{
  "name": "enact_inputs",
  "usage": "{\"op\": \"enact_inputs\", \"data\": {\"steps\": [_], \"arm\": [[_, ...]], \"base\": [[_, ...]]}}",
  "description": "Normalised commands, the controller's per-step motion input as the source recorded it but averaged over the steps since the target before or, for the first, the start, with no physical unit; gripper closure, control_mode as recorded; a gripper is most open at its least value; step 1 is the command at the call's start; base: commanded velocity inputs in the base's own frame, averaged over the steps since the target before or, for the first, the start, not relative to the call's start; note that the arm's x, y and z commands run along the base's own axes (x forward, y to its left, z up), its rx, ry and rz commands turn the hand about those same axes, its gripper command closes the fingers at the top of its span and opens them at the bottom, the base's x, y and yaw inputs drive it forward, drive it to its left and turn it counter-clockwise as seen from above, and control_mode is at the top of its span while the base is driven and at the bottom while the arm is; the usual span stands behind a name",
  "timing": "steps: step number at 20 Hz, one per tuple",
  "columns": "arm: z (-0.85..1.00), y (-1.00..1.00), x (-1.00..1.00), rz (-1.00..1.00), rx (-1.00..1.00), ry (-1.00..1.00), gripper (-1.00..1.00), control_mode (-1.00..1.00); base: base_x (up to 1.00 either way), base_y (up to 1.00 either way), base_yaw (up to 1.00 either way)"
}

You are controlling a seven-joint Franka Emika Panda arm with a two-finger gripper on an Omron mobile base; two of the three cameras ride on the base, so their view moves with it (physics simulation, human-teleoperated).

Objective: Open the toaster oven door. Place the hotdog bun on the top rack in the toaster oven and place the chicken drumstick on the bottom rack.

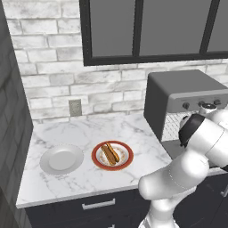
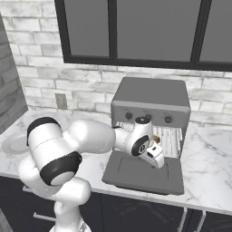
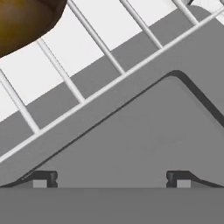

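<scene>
Dark grey boxy toaster oven (image 2: 152,102) sits mid-counter against the brick wall. Its flat grey door (image 2: 145,174) lies folded down, open. The gripper (image 2: 156,152) hovers at the cavity mouth, jaws wide, holding nothing.

The lumpy golden-brown chicken drumstick (image 3: 24,19) lies on a silvery wire rack (image 3: 94,37); I can't tell which rack.

The tan hotdog bun (image 1: 110,153) rests on a red-rimmed plate (image 1: 112,166) near the counter's front edge, beside an empty grey plate (image 1: 61,159). It's probably light, soft and crushable; grip gently across its middle.

The left base view gives the plates; the hand view gives the drumstick on the bars.
</scene>
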Motion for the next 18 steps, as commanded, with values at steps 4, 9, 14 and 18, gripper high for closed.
{"op": "enact_inputs", "data": {"steps": [4, 9, 14, 18], "arm": [[-0.09, -0.05, -0.01, -0.04, 0.00, -0.02, -1.00, -1.00], [-0.07, -0.01, 0.05, -0.04, 0.00, -0.02, -1.00, -1.00], [-0.02, 0.00, 0.24, -0.07, 0.01, -0.01, -1.00, -1.00], [-0.02, 0.00, 0.13, -0.04, 0.04, 0.00, -1.00, -1.00]], "base": [[0.00, 0.00, 0.00], [0.00, 0.00, 0.00], [0.00, 0.00, 0.00], [0.00, 0.00, 0.00]]}}
